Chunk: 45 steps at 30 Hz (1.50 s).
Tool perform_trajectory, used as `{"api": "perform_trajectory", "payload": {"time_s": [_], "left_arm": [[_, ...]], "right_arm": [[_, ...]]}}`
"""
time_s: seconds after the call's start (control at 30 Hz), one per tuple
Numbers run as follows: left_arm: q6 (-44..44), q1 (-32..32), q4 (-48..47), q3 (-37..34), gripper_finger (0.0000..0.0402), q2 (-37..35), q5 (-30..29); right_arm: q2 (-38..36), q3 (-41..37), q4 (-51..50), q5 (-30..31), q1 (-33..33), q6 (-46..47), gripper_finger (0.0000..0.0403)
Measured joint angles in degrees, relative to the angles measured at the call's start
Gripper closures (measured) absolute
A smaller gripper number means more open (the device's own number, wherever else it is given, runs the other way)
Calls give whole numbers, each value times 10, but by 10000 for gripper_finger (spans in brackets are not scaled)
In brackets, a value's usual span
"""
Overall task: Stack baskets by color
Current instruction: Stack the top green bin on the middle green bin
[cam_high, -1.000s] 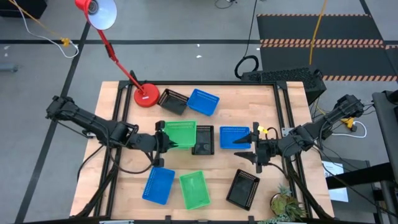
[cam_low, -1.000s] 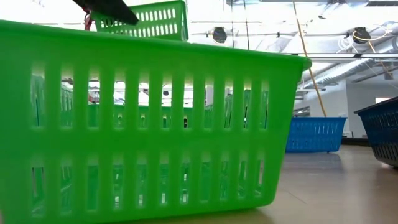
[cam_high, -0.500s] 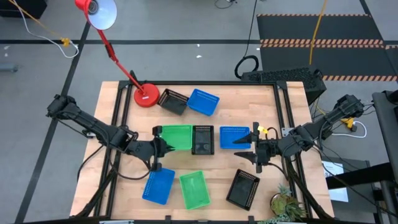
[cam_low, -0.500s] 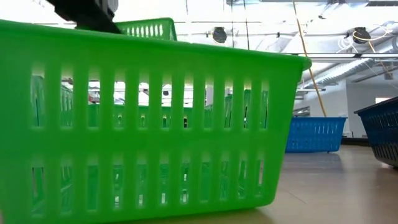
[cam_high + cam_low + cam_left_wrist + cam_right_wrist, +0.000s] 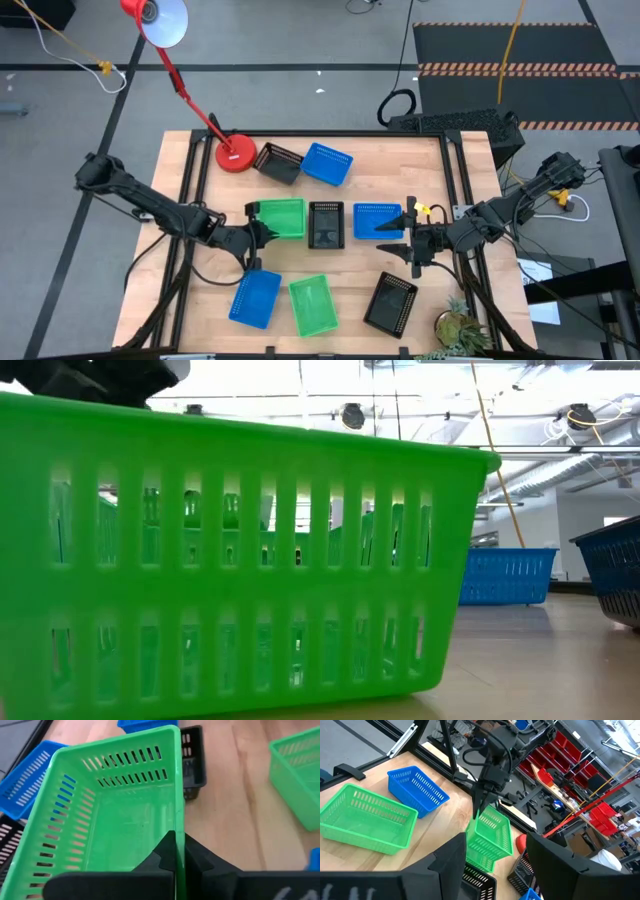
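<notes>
My left gripper (image 5: 256, 233) is shut on a green basket (image 5: 279, 218) at mid table, just left of a black basket (image 5: 326, 224). I cannot tell whether the held basket's bottom touches the table. In the low view it shows only through the slots of another green basket (image 5: 240, 560) that stands in front. My right gripper (image 5: 410, 238) hangs open over the table's right part, beside a blue basket (image 5: 378, 221), touching nothing. My left gripper pinches the green basket's near long wall (image 5: 179, 827) at its left end, one finger (image 5: 167, 852) inside the basket and one outside. The fingers come slanting down from the table's left and lie along the wall. The basket keeps its open side up.
A black basket (image 5: 280, 163) and a blue basket (image 5: 328, 164) lie at the back beside the red lamp base (image 5: 236, 155). Along the near edge lie a blue basket (image 5: 255, 298), a green basket (image 5: 312, 305) and a black basket (image 5: 391, 302).
My left gripper has gone down and a little toward the table's left edge, still shut on the green basket. The basket has sunk from partly over the black basket to beside it. In the low view it dropped behind the front basket's rim.
</notes>
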Motion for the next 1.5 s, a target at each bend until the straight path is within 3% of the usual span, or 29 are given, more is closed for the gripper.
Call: {"api": "perform_trajectory", "payload": {"time_s": [0.73,1.13,1.5], "left_arm": [[34,17,52,-53,391,0,14],[35,20,58,-53,327,20,8],[24,31,63,-53,212,24,6]], "right_arm": [[0,0,1,0,0,-1,200],[0,0,1,0,0,0,200],[0,0,1,0,0,0,200]]}}
